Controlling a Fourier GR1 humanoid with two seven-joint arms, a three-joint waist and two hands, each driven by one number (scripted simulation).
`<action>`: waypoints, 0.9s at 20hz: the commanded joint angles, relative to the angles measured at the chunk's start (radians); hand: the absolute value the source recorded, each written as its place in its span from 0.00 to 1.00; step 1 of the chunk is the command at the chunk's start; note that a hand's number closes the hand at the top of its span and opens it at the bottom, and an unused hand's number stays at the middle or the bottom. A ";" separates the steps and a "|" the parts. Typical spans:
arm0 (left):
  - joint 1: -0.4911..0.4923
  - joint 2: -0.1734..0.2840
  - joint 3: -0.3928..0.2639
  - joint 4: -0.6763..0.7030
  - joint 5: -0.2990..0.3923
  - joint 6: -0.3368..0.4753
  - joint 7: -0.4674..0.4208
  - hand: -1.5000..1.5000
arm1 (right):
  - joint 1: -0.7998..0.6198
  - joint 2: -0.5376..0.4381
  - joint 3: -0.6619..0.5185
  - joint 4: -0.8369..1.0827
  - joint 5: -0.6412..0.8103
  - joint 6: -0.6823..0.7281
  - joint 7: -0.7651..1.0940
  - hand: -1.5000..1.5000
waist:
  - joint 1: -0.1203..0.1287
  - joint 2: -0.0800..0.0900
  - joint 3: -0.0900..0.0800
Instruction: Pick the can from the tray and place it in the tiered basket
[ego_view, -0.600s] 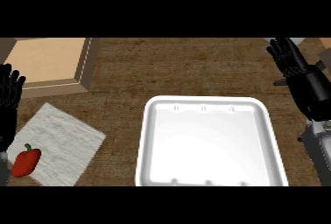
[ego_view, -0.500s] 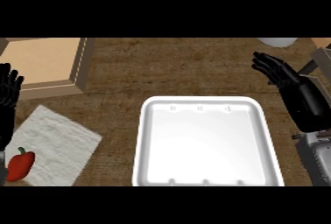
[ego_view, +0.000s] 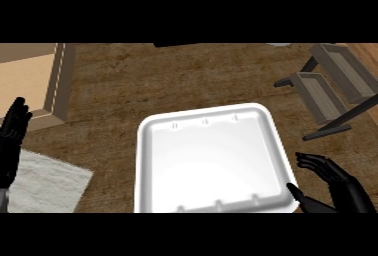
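A white tray (ego_view: 214, 165) lies in the middle of the wooden counter, and nothing lies in it. No can shows anywhere. The grey tiered basket (ego_view: 332, 80) on its black frame stands at the far right, past the tray's right corner; I can see into its shelves, and they are empty. My right hand (ego_view: 339, 187) is open at the lower right, just off the tray's near right corner, fingers spread and holding nothing. My left hand (ego_view: 11, 140) rests open at the left edge, fingers up.
A light wooden board with a raised rim (ego_view: 37, 82) occupies the far left corner. A pale grey cloth (ego_view: 40, 182) lies at the lower left, beside the left hand. Bare counter lies between the tray and the basket.
The view has swung right and forward, bringing the tiered basket into sight. My right hand has come down from the upper right to the tray's near right corner. The red pepper has left the view.
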 joint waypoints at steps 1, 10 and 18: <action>0.012 -0.016 -0.028 0.020 -0.036 0.022 0.009 0.50 | 0.336 0.018 0.032 -0.126 0.069 -0.051 -0.106 0.00 | -0.014 -0.007 -0.008; -0.082 -0.048 -0.106 -0.017 -0.085 0.027 0.104 0.50 | 0.737 -0.280 0.015 -0.453 0.329 0.055 -0.179 0.00 | 0.072 0.009 -0.010; -0.148 -0.093 -0.130 0.049 -0.121 0.017 0.101 0.50 | 0.954 -0.288 0.147 -0.792 0.642 0.035 0.096 0.00 | 0.113 0.016 -0.009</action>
